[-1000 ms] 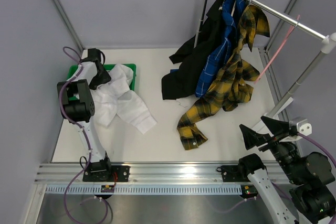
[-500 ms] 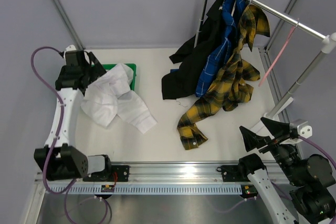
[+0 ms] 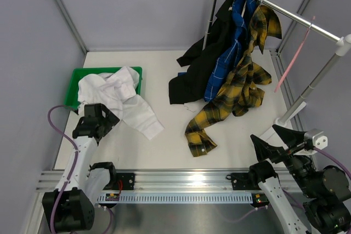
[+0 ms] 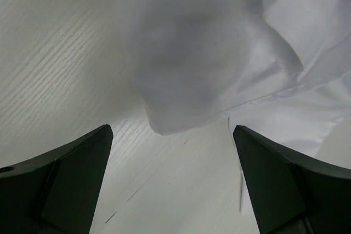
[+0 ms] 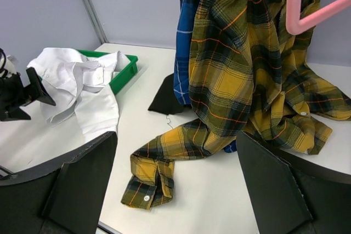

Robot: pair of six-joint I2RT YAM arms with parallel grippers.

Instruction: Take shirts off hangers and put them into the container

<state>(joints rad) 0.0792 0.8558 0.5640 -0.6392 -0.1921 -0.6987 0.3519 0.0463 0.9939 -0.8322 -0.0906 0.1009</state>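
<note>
White shirt spills over the green tray's near rim. The left gripper is just beside it, spread and empty — the right gripper is spread too.

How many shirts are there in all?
4. The white shirt lies partly in the green tray, spilling onto the table. The black shirt, blue plaid shirt and yellow plaid shirt hang from the rail. More could hide behind them.

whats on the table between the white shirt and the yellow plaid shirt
The lower end of the black shirt: it lies on the table between the white shirt and the yellow plaid shirt, as the top view shows.
</note>
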